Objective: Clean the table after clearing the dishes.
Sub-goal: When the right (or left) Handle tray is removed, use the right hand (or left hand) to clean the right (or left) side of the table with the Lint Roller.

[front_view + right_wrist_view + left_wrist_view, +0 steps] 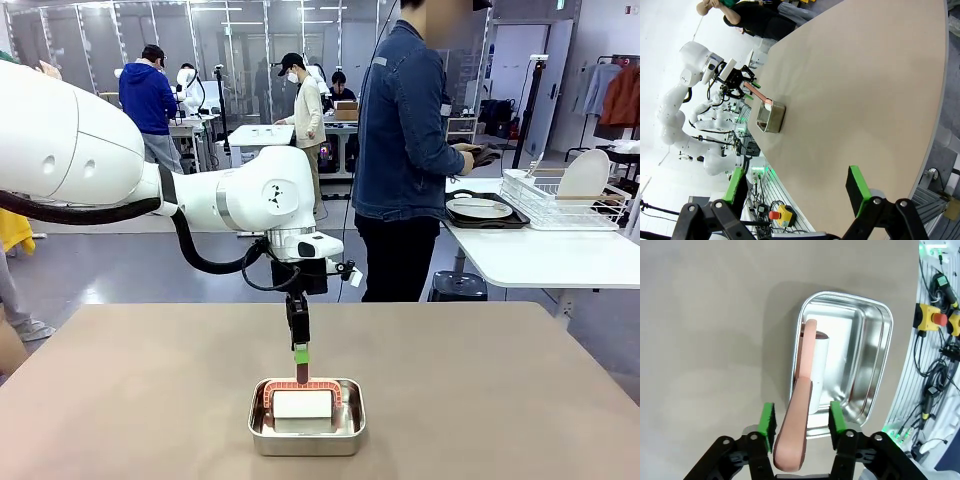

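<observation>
left gripper (801, 420) hangs over the steel pan (875, 370) on the table (700, 340), jaws part open astride the lint roller (820, 365)'s upright pink handle (794, 445), a gap on one side; right gripper (796, 187) gapes empty, well apart.

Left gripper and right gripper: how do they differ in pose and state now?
The left gripper straddles the pink roller handle above the steel pan; the right gripper holds nothing. The left gripper's jaws stand narrower, the right gripper's wide open. Both are black with green pads.
</observation>
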Motion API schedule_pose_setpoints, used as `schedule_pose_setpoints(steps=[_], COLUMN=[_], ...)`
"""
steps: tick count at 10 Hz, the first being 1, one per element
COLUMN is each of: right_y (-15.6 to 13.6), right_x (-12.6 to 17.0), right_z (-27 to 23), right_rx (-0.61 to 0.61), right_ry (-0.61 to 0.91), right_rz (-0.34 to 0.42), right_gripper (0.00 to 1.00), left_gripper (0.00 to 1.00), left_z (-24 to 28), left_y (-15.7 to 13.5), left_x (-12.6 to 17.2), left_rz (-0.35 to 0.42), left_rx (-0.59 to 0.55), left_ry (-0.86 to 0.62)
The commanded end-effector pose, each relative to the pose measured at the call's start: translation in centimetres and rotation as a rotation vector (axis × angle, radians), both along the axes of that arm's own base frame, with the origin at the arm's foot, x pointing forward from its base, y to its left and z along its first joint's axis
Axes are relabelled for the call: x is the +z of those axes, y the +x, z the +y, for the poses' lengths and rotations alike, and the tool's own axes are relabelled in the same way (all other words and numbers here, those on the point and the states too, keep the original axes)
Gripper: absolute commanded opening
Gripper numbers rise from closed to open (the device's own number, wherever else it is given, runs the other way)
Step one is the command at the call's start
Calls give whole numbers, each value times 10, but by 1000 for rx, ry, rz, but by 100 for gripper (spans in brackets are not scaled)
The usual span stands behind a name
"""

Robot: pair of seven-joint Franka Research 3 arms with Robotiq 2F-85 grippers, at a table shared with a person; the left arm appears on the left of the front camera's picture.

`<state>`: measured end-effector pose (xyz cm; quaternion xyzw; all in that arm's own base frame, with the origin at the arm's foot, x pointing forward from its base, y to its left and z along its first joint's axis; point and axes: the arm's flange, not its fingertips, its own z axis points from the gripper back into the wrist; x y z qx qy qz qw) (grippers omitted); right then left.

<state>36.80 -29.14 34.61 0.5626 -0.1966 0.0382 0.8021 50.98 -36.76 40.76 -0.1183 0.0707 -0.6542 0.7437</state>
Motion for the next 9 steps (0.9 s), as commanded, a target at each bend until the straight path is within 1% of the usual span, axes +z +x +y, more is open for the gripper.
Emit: schedule_pose_setpoints(steps=[1, 2, 5, 6, 7, 8, 9], right_y=[0, 0, 0, 0, 0, 0, 0], right_x=[2, 2, 2, 2, 2, 2, 2], right_z=[1, 1, 1, 1, 1, 1, 1], right_rx=[-12, -12, -12, -12, -12, -12, -12], right_ry=[-1, -1, -1, -1, -1, -1, -1], right_rz=[1, 1, 1, 1, 1, 1, 1], right_gripper=[100, 100, 100, 100, 100, 100, 100], left_gripper=[0, 0, 0, 0, 0, 0, 0], left_z=[3, 3, 5, 8, 14, 30, 50], left_y=[-5, -6, -10, -18, -33, -40, -45], left_x=[2, 4, 6, 20, 46, 76, 109], left_rz=[-10, -2, 17, -18, 37, 35, 60], left_rx=[-9, -5, 23, 133, 155, 247, 399], left_ry=[-21, -43, -33, 9, -72, -81, -182])
